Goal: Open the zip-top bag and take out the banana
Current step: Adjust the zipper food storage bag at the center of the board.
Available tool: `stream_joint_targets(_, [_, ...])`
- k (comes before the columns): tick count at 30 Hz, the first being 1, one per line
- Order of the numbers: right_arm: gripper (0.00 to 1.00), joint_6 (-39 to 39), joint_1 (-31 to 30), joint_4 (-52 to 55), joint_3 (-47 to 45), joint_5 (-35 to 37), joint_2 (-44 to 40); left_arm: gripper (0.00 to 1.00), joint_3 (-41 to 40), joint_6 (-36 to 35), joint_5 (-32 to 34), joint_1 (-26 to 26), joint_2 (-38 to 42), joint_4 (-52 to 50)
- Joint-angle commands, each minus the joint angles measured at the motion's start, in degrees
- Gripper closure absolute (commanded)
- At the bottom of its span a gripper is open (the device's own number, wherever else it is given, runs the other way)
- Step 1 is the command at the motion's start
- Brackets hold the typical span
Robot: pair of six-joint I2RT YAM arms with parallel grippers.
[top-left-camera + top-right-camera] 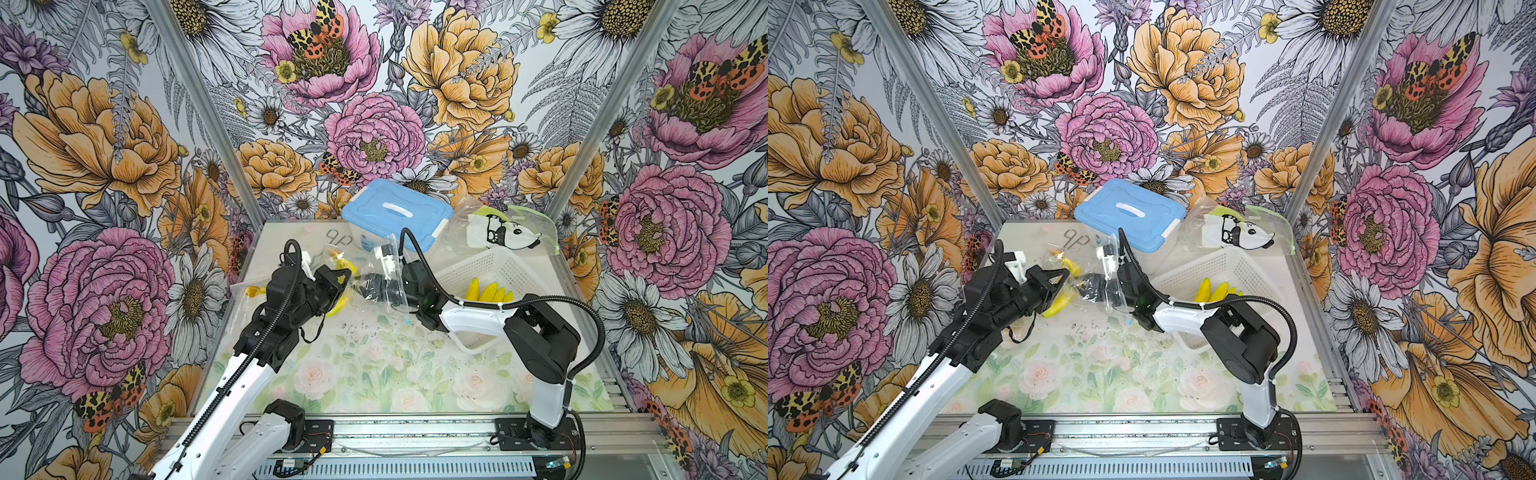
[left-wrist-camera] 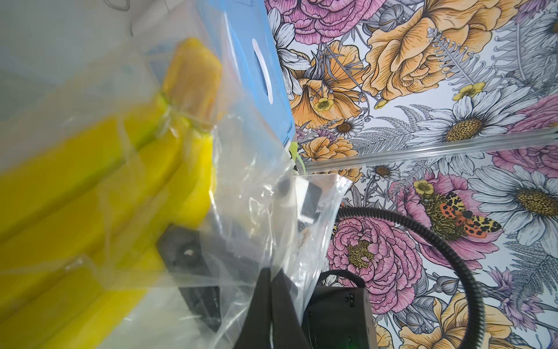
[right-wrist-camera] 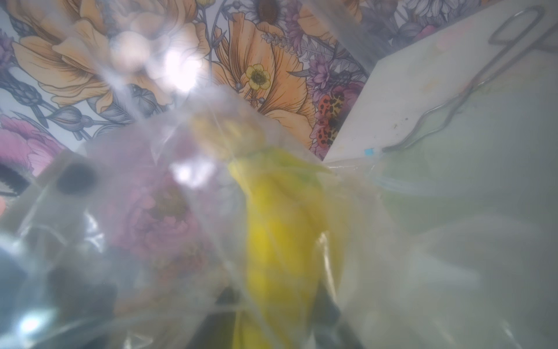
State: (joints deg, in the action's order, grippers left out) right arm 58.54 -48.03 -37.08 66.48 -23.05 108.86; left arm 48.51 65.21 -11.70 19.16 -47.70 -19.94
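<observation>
The clear zip-top bag (image 1: 388,257) (image 1: 1111,253) hangs crumpled between my two grippers at mid-table. The yellow banana (image 1: 338,309) (image 1: 1059,307) is inside it, seen through the plastic. My left gripper (image 1: 347,276) (image 1: 1065,276) (image 2: 271,278) is shut on a fold of the bag (image 2: 256,181), next to the banana (image 2: 90,187). My right gripper (image 1: 370,286) (image 1: 1090,289) (image 3: 277,302) is reached into the bag (image 3: 151,181). Its dark fingers (image 3: 226,299) press on both sides of the banana (image 3: 280,226).
A blue-lidded box (image 1: 397,208) stands at the back. To its right a white basket (image 1: 498,266) holds more bananas (image 1: 488,291), with a panda-print bag (image 1: 503,232) behind it. A wire clip (image 1: 338,239) lies near the box.
</observation>
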Motion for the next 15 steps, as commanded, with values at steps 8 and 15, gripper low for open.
stream_joint_targets(8, [0.71, -0.88, 0.83, 2.56, -3.58, -0.5, -5.09, 1.0, -1.82, -1.73, -4.74, -6.25, 3.69, -1.7])
stream_joint_targets(15, [0.71, -1.5, 1.41, 7.65, -6.34, -3.22, -8.01, 1.0, -0.73, -10.19, -2.8, -11.79, 3.99, -8.55])
